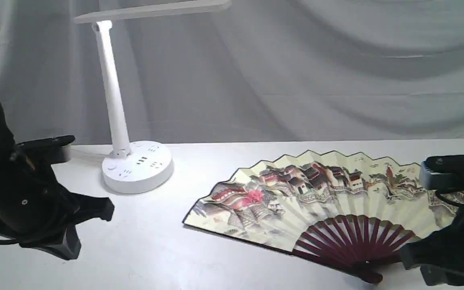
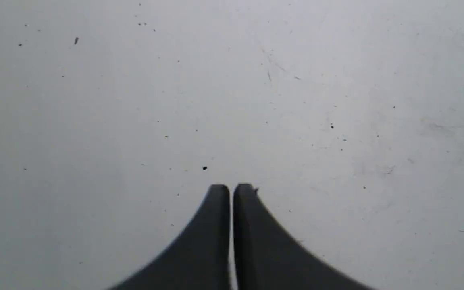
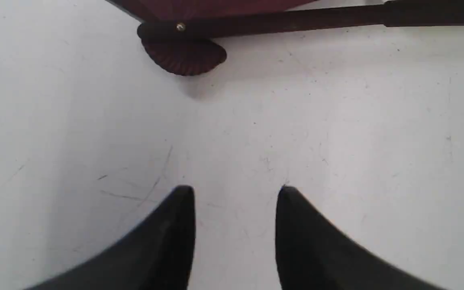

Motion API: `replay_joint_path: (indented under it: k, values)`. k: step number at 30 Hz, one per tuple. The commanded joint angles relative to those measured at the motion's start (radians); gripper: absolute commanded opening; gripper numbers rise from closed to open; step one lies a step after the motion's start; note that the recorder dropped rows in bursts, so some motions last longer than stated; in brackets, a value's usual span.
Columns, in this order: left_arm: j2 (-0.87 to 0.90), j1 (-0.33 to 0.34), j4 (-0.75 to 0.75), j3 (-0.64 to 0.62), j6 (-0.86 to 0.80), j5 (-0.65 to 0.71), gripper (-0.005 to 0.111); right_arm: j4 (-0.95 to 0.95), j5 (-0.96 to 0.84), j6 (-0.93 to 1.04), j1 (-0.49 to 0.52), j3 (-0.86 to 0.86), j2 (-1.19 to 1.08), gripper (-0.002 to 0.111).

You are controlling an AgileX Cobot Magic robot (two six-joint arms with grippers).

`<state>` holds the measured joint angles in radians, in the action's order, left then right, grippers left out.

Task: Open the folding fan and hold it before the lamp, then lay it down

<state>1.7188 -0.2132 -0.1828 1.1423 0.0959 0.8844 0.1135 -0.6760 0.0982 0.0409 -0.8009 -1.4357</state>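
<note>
Cream fan (image 1: 316,201) flat — right gripper (image 3: 236,192) apart.

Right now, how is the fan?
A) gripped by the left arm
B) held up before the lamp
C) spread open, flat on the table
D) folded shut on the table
C: the fan lies flat on the table with its pleats spread wide, apart from the lamp.
</note>
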Motion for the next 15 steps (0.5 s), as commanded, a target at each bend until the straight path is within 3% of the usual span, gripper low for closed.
replay_joint_path:
  k: [1,7,15]
  values:
    - [-0.012,0.005,0.007,0.002,-0.003,0.014,0.000,0.003,0.013,-0.003,-0.004,-0.005,0.010,0.029]
    - [-0.028,0.005,0.018,0.002,-0.028,0.074,0.000,0.000,0.007,-0.051,-0.004,-0.005,0.010,0.002]
    - [-0.126,0.007,0.175,0.002,-0.033,0.099,0.000,-0.025,-0.082,-0.054,0.006,-0.080,0.010,0.000]
